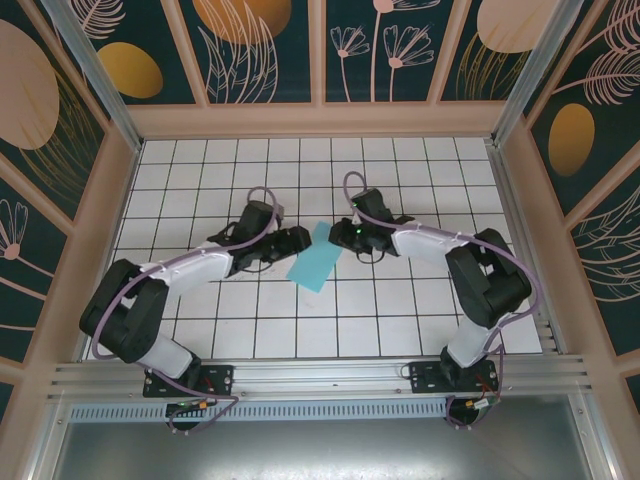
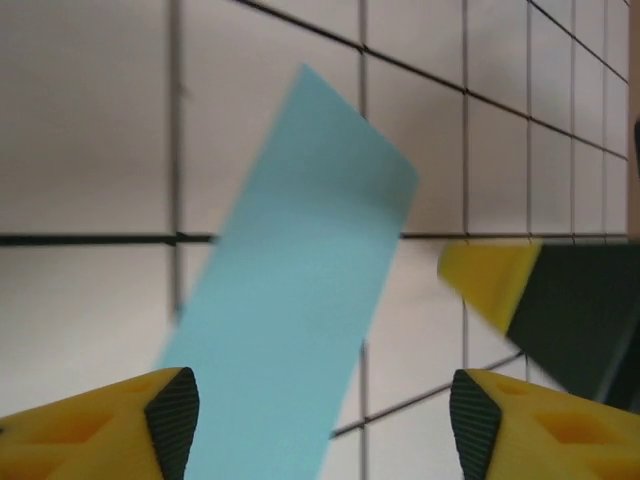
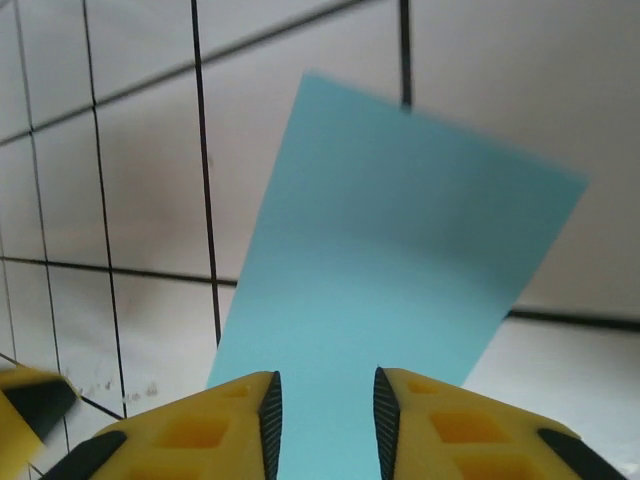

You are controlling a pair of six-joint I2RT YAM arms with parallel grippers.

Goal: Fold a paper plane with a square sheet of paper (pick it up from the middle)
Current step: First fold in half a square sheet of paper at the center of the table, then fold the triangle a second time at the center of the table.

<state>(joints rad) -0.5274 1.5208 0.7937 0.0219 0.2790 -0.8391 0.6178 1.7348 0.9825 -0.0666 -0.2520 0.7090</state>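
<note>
Light-blue paper (image 1: 318, 258) lies as a slanted rectangle on the tiled table (image 1: 400, 310), between the two arms' heads. The left gripper (image 2: 320, 410) stands wide open astride the paper's near end, gripping nothing. The right gripper (image 3: 327, 410) is parted only narrowly, with the paper showing through the gap, unclamped.

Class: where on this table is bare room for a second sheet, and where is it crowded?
Free: the far tile rows between the back wall and the arms, and the near tiles between the arm bases. Crowded: the centre, where the left end effector and right end effector flank the blue paper.
</note>
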